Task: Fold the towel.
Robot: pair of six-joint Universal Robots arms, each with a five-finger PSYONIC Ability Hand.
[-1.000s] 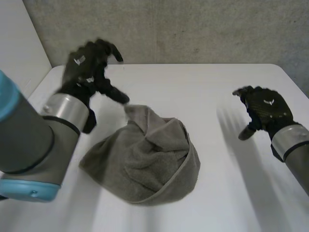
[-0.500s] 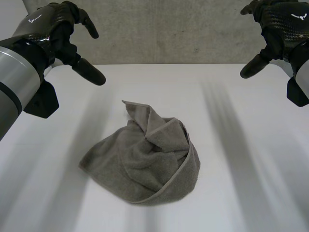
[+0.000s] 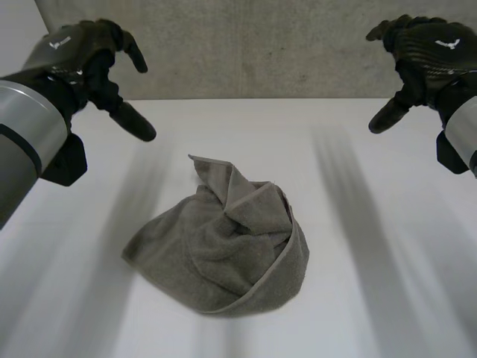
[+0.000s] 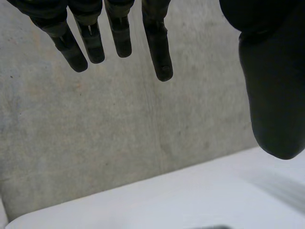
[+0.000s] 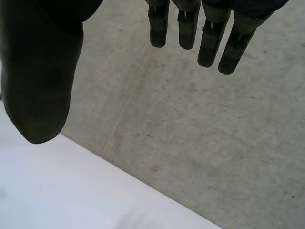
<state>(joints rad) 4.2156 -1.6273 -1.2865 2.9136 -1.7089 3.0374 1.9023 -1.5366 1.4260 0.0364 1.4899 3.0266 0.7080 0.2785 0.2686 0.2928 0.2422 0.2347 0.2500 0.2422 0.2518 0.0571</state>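
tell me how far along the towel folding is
Done: nothing that looks like a fold; the towel lies in a crumpled heap on the table. In hand: nothing; the left hand and right hand are open, raised above the table, clear of the towel. Left: flattening it and all the folding.

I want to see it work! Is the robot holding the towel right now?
No, the towel lies crumpled on the table, and the left hand and right hand are open in the air, touching nothing.
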